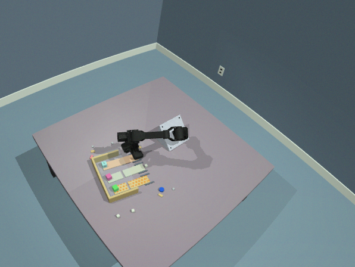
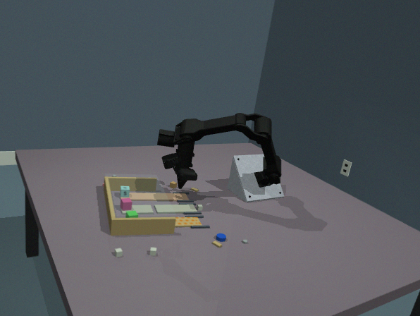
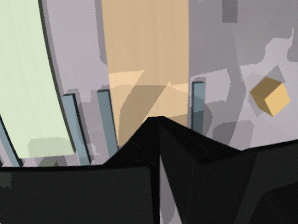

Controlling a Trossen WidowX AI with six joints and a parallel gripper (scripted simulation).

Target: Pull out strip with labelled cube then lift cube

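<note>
The plain orange strip (image 1: 118,162) (image 2: 151,197) (image 3: 145,40) is in one piece and carries the light-blue cube (image 1: 104,164) (image 2: 125,192) marked S at its far end. The pale green strip (image 1: 134,170) (image 2: 176,209) (image 3: 25,75) has a gap across it and carries a pink cube (image 1: 108,176) (image 2: 126,204). The dotted strip (image 1: 139,182) (image 2: 188,221) is also split and carries a green cube (image 1: 115,188) (image 2: 132,214). My gripper (image 2: 180,186) (image 3: 157,118) is shut and empty, pointing down above the outer end of the orange strip. The fingers hide that end in the wrist view.
A yellow-walled frame (image 1: 101,179) (image 2: 142,226) surrounds the strips on three sides. Dark guide rails (image 2: 200,226) (image 3: 198,105) flank their outer ends. An orange block (image 2: 173,184) (image 3: 270,97) lies beside the orange strip. A blue disc (image 1: 161,189) (image 2: 221,237) and small scraps lie outside the frame.
</note>
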